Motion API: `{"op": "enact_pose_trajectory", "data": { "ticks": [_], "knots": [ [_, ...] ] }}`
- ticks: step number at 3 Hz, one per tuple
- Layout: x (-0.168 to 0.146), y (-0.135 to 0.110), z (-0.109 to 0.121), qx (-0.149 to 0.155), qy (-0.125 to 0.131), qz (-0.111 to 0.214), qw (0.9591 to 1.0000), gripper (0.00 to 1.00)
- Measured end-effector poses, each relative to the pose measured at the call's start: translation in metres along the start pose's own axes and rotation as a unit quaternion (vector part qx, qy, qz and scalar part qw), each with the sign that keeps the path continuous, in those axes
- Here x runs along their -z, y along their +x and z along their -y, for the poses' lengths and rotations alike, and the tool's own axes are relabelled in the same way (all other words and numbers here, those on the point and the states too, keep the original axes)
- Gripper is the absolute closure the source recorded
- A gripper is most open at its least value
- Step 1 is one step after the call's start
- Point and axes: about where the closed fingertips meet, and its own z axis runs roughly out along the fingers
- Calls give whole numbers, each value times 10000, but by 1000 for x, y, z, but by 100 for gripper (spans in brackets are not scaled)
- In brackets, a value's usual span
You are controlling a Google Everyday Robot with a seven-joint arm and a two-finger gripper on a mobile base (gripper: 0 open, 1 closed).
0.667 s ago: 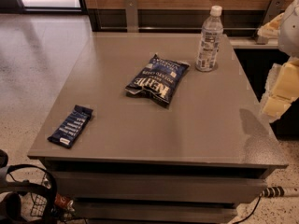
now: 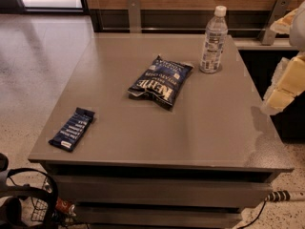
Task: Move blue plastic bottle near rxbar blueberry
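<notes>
Meanwhile, little had changed since the moment before. The water bottle [image 2: 213, 42] stood upright at the far right of the table [image 2: 214, 128], white cap on, in the spot it had held a moment earlier. Nothing was touching it. The blueberry bar [image 2: 72, 129] lay flat at the near left corner, close to the left edge and turned at a slant, and it had not shifted either. The two were well apart, almost at opposite corners of the tabletop.

Between them, a little closer to the bottle, lay the crinkled chip bag [image 2: 160, 82], also unmoved. Its far end pointed toward the bottle without reaching it.

The gripper [image 2: 282, 88] hung off the right side of the table as a pale, cream-coloured shape. It was level with the middle of the tabletop and nearer the viewer than the bottle. It was clear of the bottle and held nothing that could be seen. Whether it was spread or closed could not be told. Against the earlier frame it sat in much the same place, perhaps a touch higher. Another pale part of the arm showed above it at the far right edge.

The speckled floor [image 2: 38, 61] stretched away on the left as before.
</notes>
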Motion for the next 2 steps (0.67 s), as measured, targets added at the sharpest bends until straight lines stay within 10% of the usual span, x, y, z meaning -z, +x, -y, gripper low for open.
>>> {"op": "enact_pose_trajectory", "data": {
  "ticks": [1, 2],
  "knots": [
    [-11, 14, 43, -626, 372, 661, 9951, 0],
    [-25, 20, 89, -1260, 681, 1544, 9776, 0]
  ]
}}
